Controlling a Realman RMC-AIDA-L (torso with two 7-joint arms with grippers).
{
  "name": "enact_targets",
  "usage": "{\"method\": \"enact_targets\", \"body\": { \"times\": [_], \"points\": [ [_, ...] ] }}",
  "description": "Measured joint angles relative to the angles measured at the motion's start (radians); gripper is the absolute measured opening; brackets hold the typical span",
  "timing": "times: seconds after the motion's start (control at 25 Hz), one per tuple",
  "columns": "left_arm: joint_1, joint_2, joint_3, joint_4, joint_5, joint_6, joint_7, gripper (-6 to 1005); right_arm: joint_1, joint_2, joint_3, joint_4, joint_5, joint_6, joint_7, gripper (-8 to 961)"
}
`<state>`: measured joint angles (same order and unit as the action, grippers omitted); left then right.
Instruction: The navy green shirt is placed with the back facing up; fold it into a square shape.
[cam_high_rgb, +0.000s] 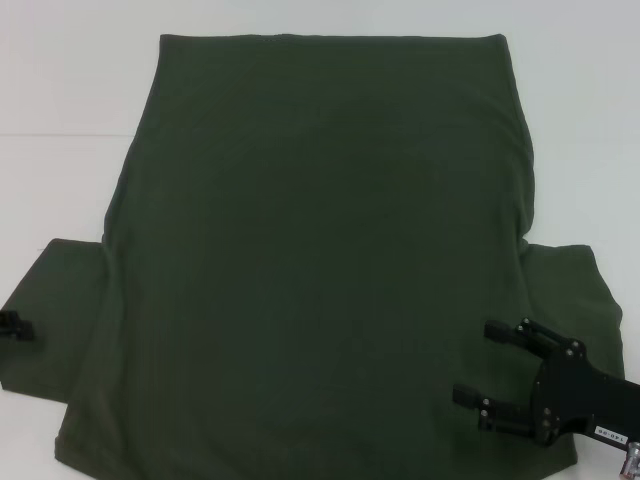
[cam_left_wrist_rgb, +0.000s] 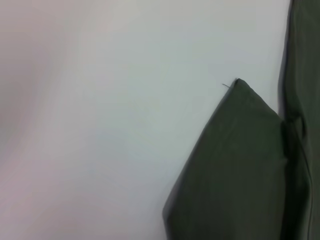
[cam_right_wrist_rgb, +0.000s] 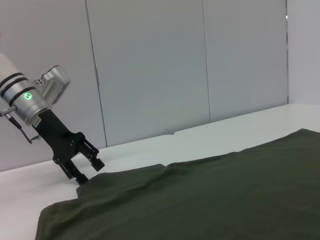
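You've got the navy green shirt (cam_high_rgb: 310, 260) flat, plain side up on the white tabletop (cam_high_rgb: 60, 80); limp cloth, pinch sleeve edges: right gripper (cam_high_rgb: 488, 365) spread over near-right sleeve, left gripper (cam_high_rgb: 18, 326) at left sleeve, state unclear.

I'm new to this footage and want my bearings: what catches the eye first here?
The navy green shirt dominates, spread flat and plain side up across the white table. The right pincer hovers open over the shirt's near right part by the sleeve. The left pincer, also open, reaches down at the left sleeve's edge.
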<state>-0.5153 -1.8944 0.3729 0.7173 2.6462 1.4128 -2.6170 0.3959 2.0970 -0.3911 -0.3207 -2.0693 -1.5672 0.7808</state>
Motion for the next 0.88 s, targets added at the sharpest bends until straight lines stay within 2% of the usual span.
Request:
{"method": "enact_targets", "body": {
  "times": [0.88],
  "points": [
    [-0.035, 0.003, 0.004, -0.044, 0.006, 0.002, 0.002, 829, 0.000, 0.000, -0.003, 0.000, 0.000, 0.001, 0.000, 944]
  ]
}}
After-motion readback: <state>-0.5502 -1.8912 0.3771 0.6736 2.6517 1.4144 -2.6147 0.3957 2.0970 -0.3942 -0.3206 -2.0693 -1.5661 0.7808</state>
